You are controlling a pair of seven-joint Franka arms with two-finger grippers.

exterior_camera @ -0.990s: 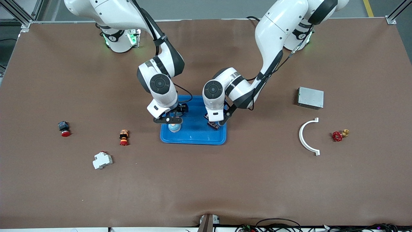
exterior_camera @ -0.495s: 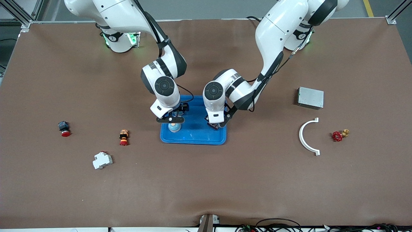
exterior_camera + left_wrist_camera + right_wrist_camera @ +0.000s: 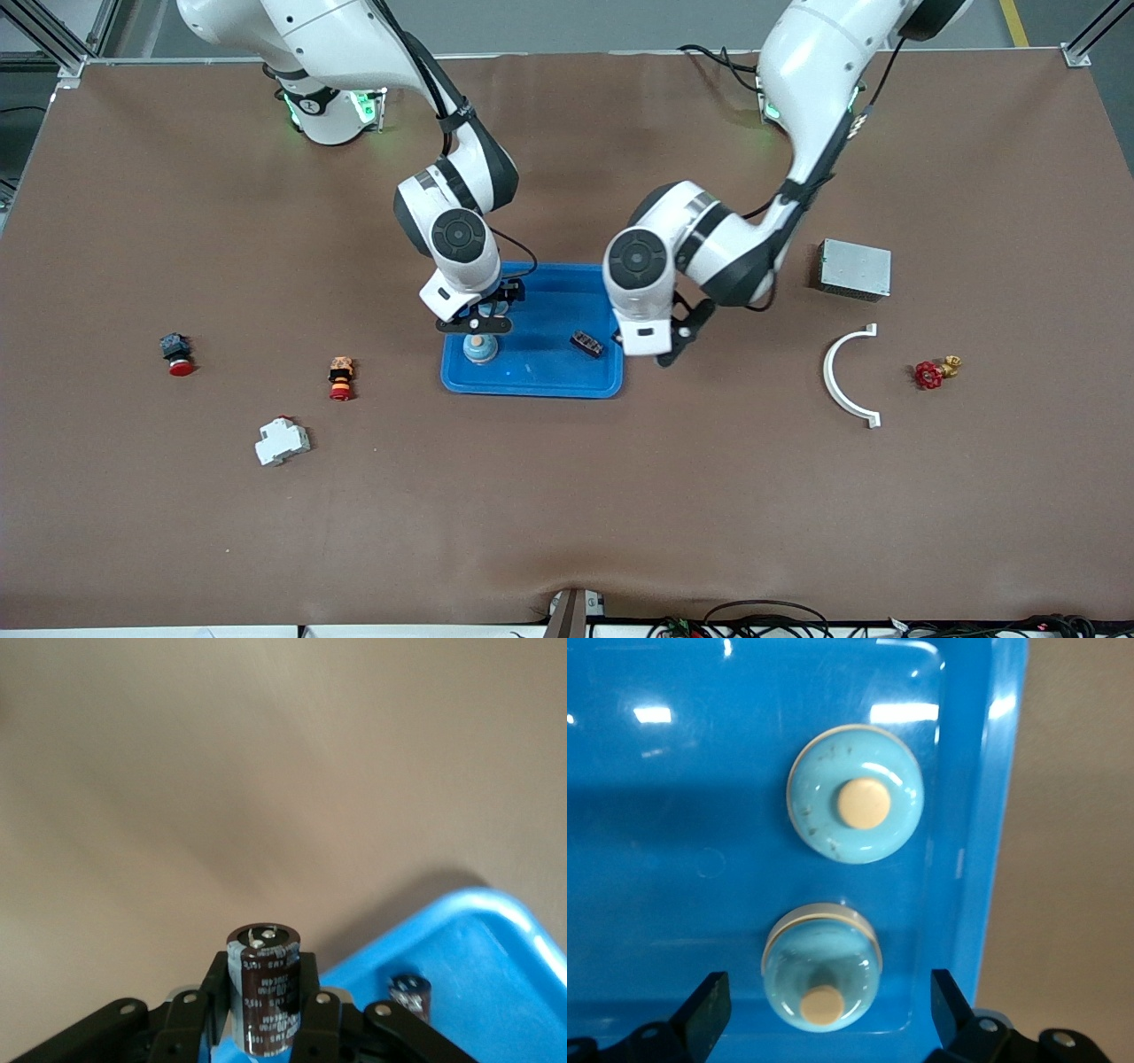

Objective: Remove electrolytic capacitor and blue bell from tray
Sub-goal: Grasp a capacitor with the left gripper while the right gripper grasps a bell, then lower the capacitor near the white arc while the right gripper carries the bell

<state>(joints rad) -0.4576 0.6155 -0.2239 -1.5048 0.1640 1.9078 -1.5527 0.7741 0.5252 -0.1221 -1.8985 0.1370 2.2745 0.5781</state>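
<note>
A blue tray lies mid-table. A light-blue bell with a tan button stands in it toward the right arm's end. My right gripper hangs open just above the bell. In the right wrist view the bell is plain, and a paler bell shape sits between my open right gripper; I cannot tell if it is a reflection. My left gripper is beside the tray, shut on an upright dark-brown capacitor. Another dark capacitor lies in the tray, also in the left wrist view.
Toward the left arm's end lie a grey metal box, a white curved piece and a red valve. Toward the right arm's end lie a red push button, an orange one and a white breaker.
My left arm has swung off the tray toward its own end of the table; a dark capacitor stays in the tray. The right gripper shifted slightly over the bell, which has not moved.
</note>
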